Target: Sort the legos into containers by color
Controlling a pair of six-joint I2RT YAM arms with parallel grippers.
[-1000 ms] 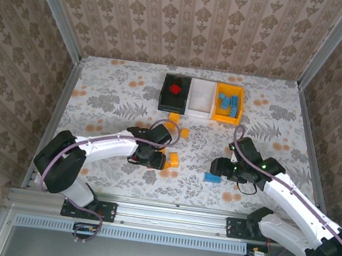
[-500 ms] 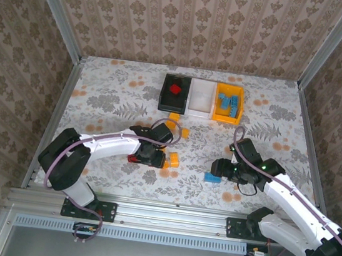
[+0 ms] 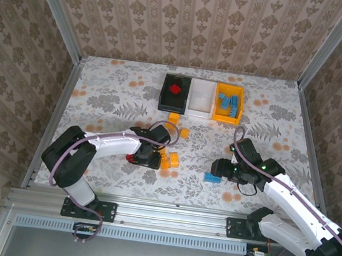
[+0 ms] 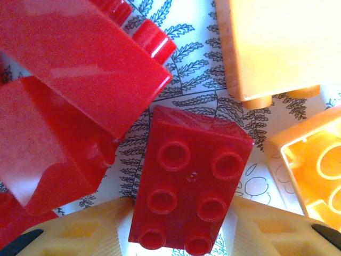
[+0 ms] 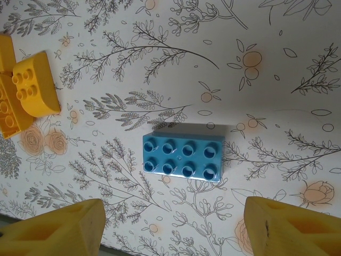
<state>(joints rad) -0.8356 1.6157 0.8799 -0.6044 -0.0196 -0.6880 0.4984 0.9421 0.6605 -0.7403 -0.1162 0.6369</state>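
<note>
On the flowered worktop, well short of the trays, a red brick is lying studs-up, crowded by other red bricks on one side and orange bricks on the other. The left fingers are bracketing its near end, one against each long side and apparently touching, so the grip is looking made or all but made. The brick is resting on the worktop, not yet lifted.

The step in hand appears to be the pickup of this red brick. The next move is likely calling for a straight lift clear of the tight neighbours. A carry would follow to the black tray, where one red piece is already sitting.

To the right, a blue brick is lying alone on the worktop. The right fingers are hanging above it, spread wide and holding nothing. They are needing to drop and pinch it before a trip to the yellow tray, where blue bricks are gathering. The white tray is standing between the two, probably awaiting the orange ones.
</note>
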